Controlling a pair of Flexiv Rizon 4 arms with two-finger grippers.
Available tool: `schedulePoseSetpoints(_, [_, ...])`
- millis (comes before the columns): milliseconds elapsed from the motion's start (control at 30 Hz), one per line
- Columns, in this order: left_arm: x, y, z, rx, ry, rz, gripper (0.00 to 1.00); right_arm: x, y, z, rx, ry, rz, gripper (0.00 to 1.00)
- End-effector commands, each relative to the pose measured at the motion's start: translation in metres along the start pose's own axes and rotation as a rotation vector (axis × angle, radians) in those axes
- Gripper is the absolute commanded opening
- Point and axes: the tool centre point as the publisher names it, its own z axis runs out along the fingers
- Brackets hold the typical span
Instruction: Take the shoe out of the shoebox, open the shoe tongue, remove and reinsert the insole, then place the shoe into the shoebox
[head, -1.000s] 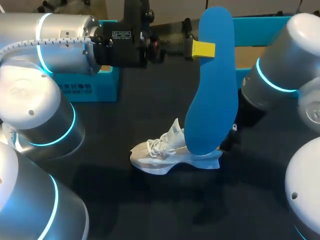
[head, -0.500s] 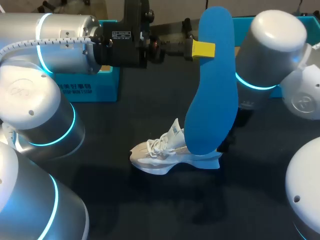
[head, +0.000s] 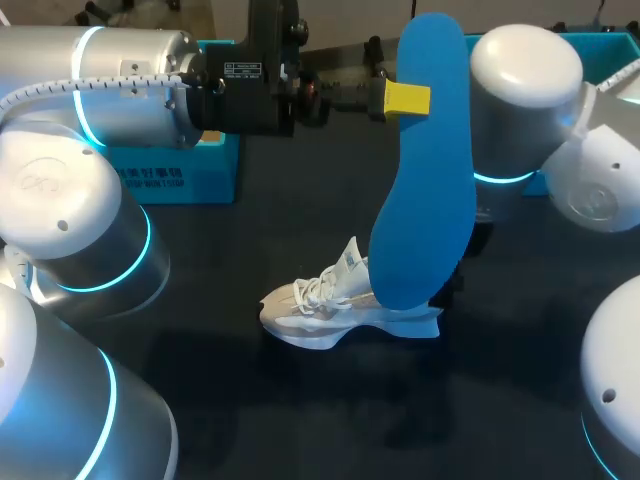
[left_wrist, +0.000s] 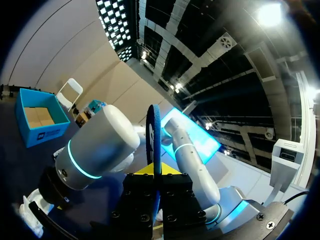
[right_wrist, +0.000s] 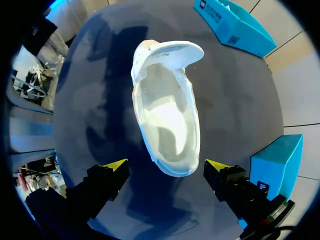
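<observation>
One change, right arm (head: 525, 110) swung inward, right pincer (right_wrist: 166, 166) apart, left pincer (head: 410, 98) gripping insole (head: 425, 200)

Robotics lab. Indicators: a left arm (head: 130, 80) and a right arm (head: 525, 110), both with lit joint rings, share one dark tabletop (head: 300, 420). A shoe (right_wrist: 165, 115) lies under the right tool (right_wrist: 165, 167). One blue box (right_wrist: 237, 25) stands ahead of the tool.
</observation>
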Motion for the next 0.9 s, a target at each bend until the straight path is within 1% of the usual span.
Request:
schedulePoseSetpoints(33, [0.0, 0.001, -0.001, 0.001, 0.0, 0.0, 0.0, 0.0, 0.002, 0.003, 0.008, 0.007, -0.016, 1.0])
schedulePoseSetpoints(200, [0.0, 0.001, -0.001, 0.001, 0.0, 0.0, 0.0, -0.006, 0.005, 0.003, 0.023, 0.024, -0.063, 1.0])
schedulePoseSetpoints(333, [0.0, 0.001, -0.001, 0.001, 0.0, 0.0, 0.0, -0.012, 0.01, 0.002, 0.017, 0.028, -0.105, 1.0])
schedulePoseSetpoints(467, [0.0, 0.001, -0.001, 0.001, 0.0, 0.0, 0.0, -0.012, 0.012, 0.003, 0.016, 0.034, -0.12, 1.0])
schedulePoseSetpoints(600, [0.0, 0.001, -0.001, 0.001, 0.0, 0.0, 0.0, -0.006, 0.012, 0.004, 0.003, 0.037, -0.131, 1.0])
schedulePoseSetpoints(900, [0.0, 0.001, -0.001, 0.001, 0.0, 0.0, 0.0, -0.006, 0.012, 0.004, 0.003, 0.037, -0.131, 1.0])
